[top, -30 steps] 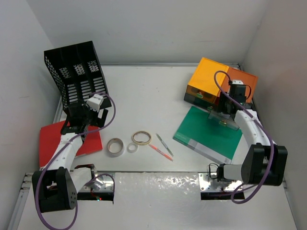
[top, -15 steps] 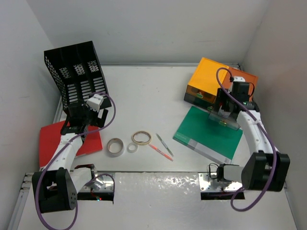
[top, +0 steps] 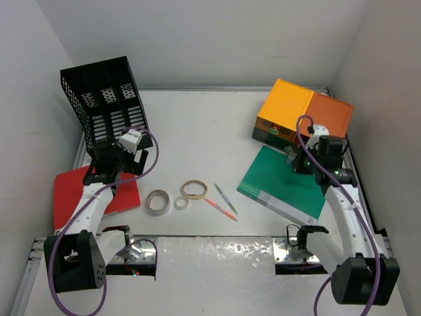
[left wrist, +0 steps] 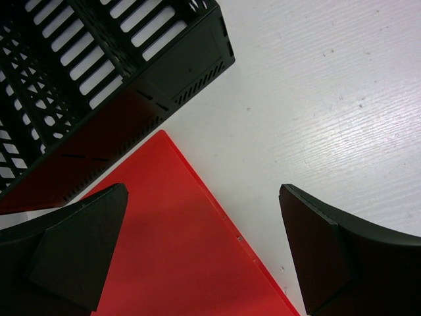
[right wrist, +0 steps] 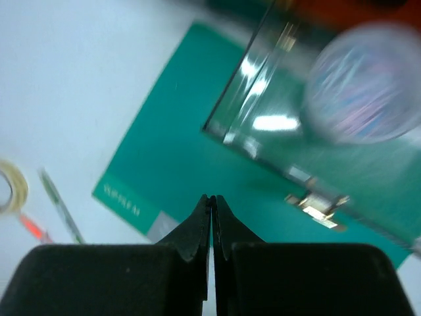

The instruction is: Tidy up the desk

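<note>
The white desk surface (top: 210, 131) stretched from the arm bases near us to the far wall. Over its right half the right gripper (top: 297, 161) hung above a green folder (top: 279, 187), jaws pressed together on nothing, with the orange-topped drawer unit (top: 286, 108) just beyond. Mid-surface lay three tape rolls (top: 158, 202) and two pens (top: 225, 199). Out left, the left gripper (left wrist: 204, 191) hovered empty, jaws wide apart, over a red folder (left wrist: 177, 250) beside the black mesh file rack (left wrist: 99, 72).
</note>
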